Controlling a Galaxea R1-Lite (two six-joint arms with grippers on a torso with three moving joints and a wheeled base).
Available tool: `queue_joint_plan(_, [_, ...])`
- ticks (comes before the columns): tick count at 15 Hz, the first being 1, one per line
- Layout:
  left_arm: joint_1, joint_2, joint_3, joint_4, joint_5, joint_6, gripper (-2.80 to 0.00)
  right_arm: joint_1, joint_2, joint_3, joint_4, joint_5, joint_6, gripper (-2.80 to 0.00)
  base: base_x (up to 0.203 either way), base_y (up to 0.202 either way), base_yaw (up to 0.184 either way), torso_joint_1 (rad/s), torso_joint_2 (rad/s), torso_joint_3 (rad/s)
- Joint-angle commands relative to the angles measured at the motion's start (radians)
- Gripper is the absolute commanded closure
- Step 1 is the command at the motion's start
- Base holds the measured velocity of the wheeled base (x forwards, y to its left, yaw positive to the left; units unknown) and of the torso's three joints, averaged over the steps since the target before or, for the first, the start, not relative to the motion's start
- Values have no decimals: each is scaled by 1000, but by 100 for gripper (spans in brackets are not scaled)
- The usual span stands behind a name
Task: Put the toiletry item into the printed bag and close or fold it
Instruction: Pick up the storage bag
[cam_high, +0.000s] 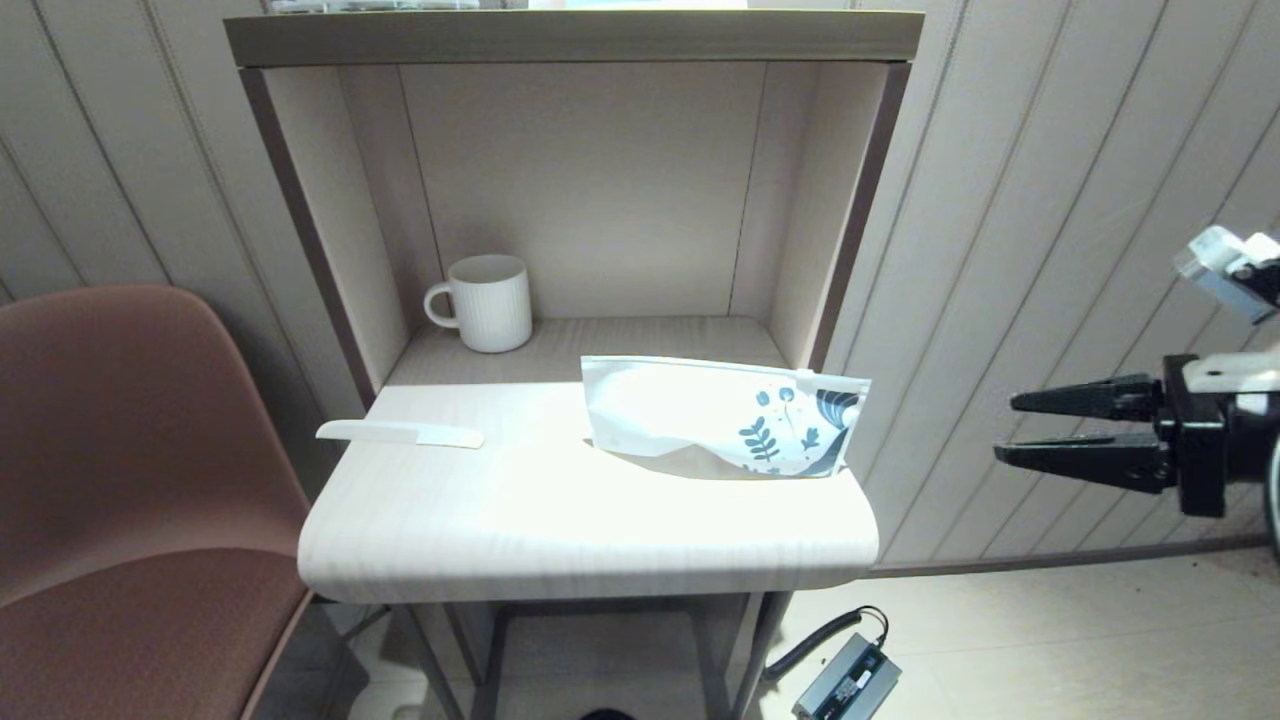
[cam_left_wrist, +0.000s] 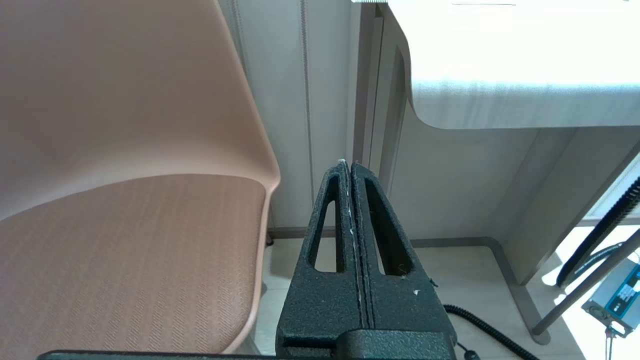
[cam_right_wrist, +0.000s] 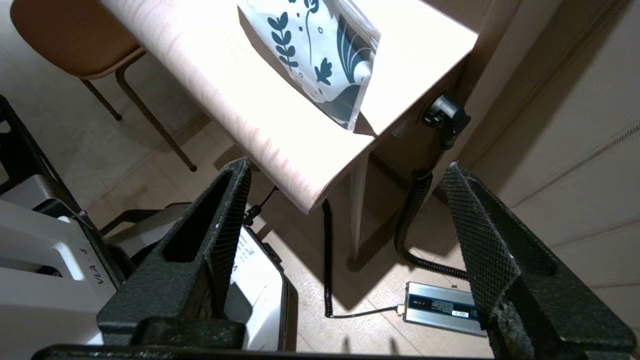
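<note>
A thin white comb (cam_high: 400, 433) lies flat near the left edge of the pale table (cam_high: 560, 530). The printed bag (cam_high: 720, 415) lies on the table's right side, its blue leaf prints toward the right end; the right wrist view shows that printed end (cam_right_wrist: 320, 60) near the table corner. My right gripper (cam_high: 1008, 428) hovers open and empty off the table's right side, level with the bag. My left gripper (cam_left_wrist: 347, 164) is shut on nothing, low beside the chair and below the table's front edge; the head view does not show it.
A white ribbed mug (cam_high: 485, 302) stands at the back left inside the shelf alcove (cam_high: 590, 200). A brown chair (cam_high: 130, 480) sits close to the table's left. On the floor under the table lie a coiled cable (cam_right_wrist: 327, 260) and a grey power box (cam_right_wrist: 440, 307).
</note>
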Motion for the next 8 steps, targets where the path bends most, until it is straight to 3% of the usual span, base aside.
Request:
queue_joint_plan(1, [0, 1, 0, 0, 0, 0, 0, 38, -1, 15, -9, 3, -3, -280, 0, 0, 0, 0, 0, 0])
queue_joint_plan(5, [0, 1, 0, -1, 0, 2, 0, 71, 12, 28, -22, 3, -1, -280, 0, 0, 0, 0, 0, 0])
queue_joint_plan(8, [0, 1, 0, 0, 0, 2, 0, 80, 18, 66, -122, 4, 1, -280, 0, 0, 0, 0, 0, 0])
